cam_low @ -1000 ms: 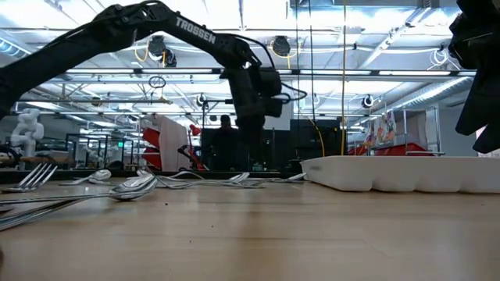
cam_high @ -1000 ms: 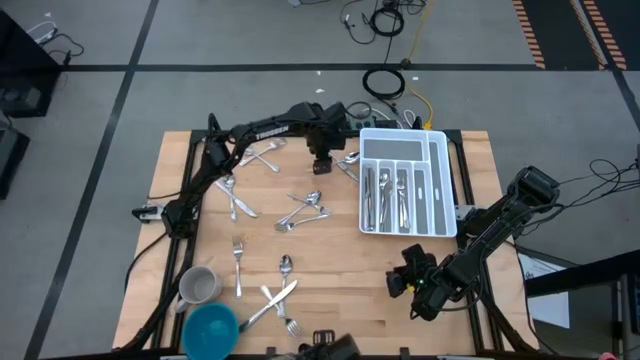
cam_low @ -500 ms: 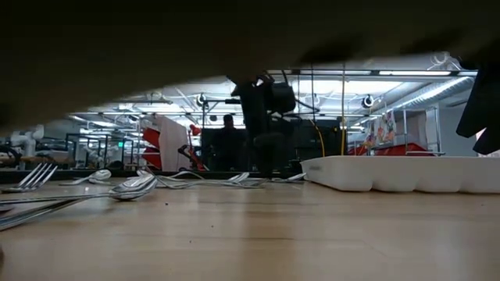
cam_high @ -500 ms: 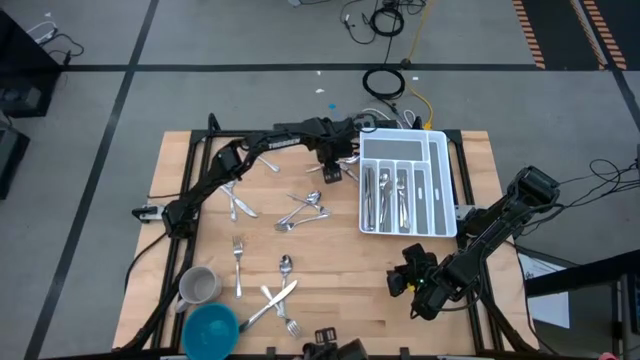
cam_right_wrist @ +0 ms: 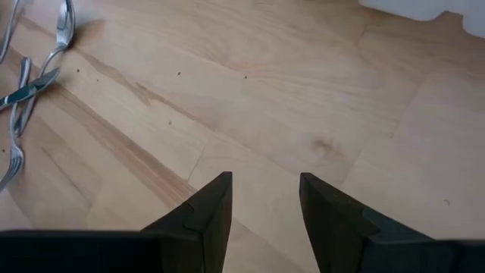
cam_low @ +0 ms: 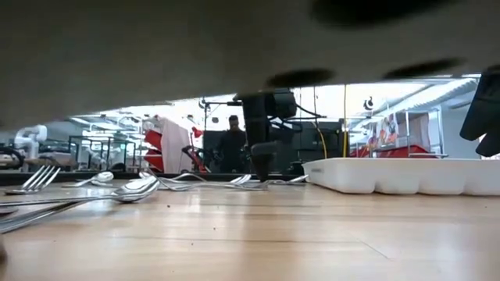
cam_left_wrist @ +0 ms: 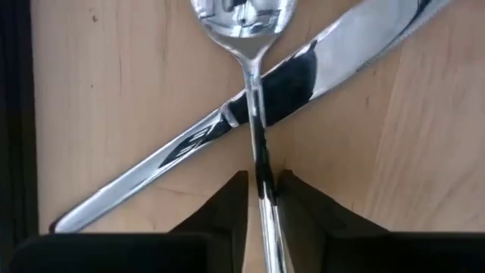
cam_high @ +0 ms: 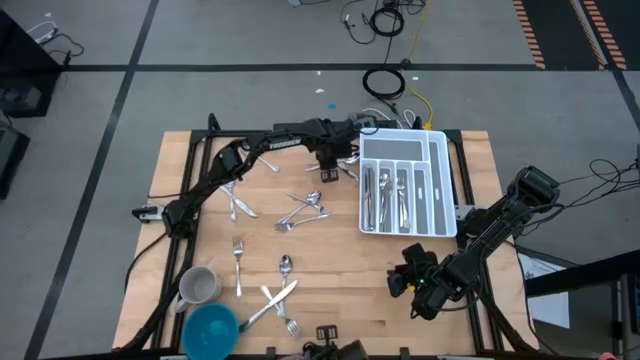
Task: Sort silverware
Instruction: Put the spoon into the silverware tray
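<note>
The white organiser tray (cam_high: 405,183) sits at the far right part of the desk (cam_high: 340,270), with several pieces of silverware already lying in its long compartments. Just beside the tray's far left corner, the left pincer (cam_high: 327,170) is down at the desk top. Its wrist view shows its two fingers closing on the handle of a spoon (cam_left_wrist: 254,91), which lies across a knife (cam_left_wrist: 227,121), so the knife sits under the piece being gripped.

More silverware is scattered on the desk away from the tray: a small heap (cam_high: 303,208) just left of it, a crossed pair (cam_high: 262,157) and two pieces (cam_high: 236,198) further left, and a fork (cam_high: 238,262), a spoon (cam_high: 285,268) and a knife over a fork (cam_high: 275,305) toward the near edge. A grey mug (cam_high: 198,286) and a blue bowl (cam_high: 211,327) stand at the near left corner, well apart from the tray.

The right pincer (cam_right_wrist: 263,205) waits over bare wood near the tray's near edge, its fingers apart and holding nothing.

A second ago the left pincer hung half open above the desk, a little further from the tray; it has since dropped and is closing on the spoon handle. In the low view, a dark blurred mass (cam_low: 234,47) now covers the top of the scene. The right arm has not moved.
</note>
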Action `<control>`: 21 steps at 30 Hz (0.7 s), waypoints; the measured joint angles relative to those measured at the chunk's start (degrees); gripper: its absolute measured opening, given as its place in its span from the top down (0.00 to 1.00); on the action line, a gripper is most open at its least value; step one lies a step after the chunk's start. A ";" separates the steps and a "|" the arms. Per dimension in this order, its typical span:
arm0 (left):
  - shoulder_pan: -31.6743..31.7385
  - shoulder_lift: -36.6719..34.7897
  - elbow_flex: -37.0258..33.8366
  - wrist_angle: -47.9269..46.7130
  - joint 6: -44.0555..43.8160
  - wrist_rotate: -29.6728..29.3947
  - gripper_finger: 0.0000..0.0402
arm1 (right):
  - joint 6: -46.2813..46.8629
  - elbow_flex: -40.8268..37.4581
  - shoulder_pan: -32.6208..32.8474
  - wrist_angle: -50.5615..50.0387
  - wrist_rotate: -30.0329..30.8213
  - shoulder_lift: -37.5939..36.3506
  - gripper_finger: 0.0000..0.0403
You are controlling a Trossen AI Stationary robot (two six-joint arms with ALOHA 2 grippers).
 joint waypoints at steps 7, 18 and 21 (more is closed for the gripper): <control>-0.08 0.00 0.00 -0.04 6.34 0.41 0.85 | 0.01 0.00 0.01 -1.17 -0.03 0.00 0.64; 0.16 -0.28 0.74 -0.39 6.31 1.32 0.87 | 0.23 0.00 0.01 -1.79 -0.03 0.00 0.64; 0.28 -0.29 3.67 -2.03 4.46 1.80 0.91 | 0.25 0.00 0.02 -2.15 -0.01 0.00 0.64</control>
